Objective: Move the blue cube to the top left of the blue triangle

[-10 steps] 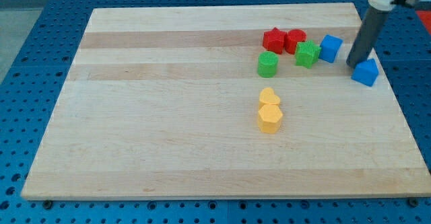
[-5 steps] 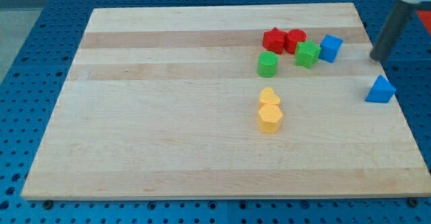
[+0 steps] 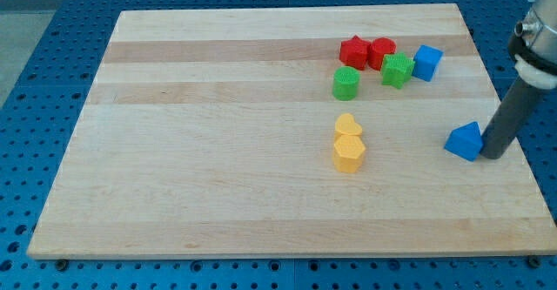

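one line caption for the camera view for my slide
My tip touches the blue triangle's right side, the blue cube sitting toward the view's top.

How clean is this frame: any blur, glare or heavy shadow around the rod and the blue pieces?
Camera view: sharp and evenly lit, with no glare on the wooden board; shadows are faint. My tip reads crisply, at the view's right of the blue triangle block, about touching it; the rod's top is cut off by the frame. The blue cube is in focus.
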Controlling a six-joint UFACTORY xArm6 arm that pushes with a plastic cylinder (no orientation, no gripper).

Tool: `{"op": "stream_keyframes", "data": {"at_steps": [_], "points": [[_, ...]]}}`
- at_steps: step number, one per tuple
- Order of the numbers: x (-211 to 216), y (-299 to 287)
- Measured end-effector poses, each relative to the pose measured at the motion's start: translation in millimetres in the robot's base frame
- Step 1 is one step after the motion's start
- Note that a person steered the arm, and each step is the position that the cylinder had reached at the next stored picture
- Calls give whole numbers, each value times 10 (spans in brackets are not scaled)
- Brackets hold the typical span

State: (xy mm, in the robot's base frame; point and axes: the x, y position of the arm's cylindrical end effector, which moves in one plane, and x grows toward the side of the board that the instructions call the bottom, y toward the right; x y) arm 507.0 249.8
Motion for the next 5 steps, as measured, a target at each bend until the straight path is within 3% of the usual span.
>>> {"op": "stream_keyframes", "data": {"at_steps": [1, 2, 3, 4, 5], "points": [[60, 4], [-815, 53], [-991, -69], [-744, -434], [-621, -406]]}}
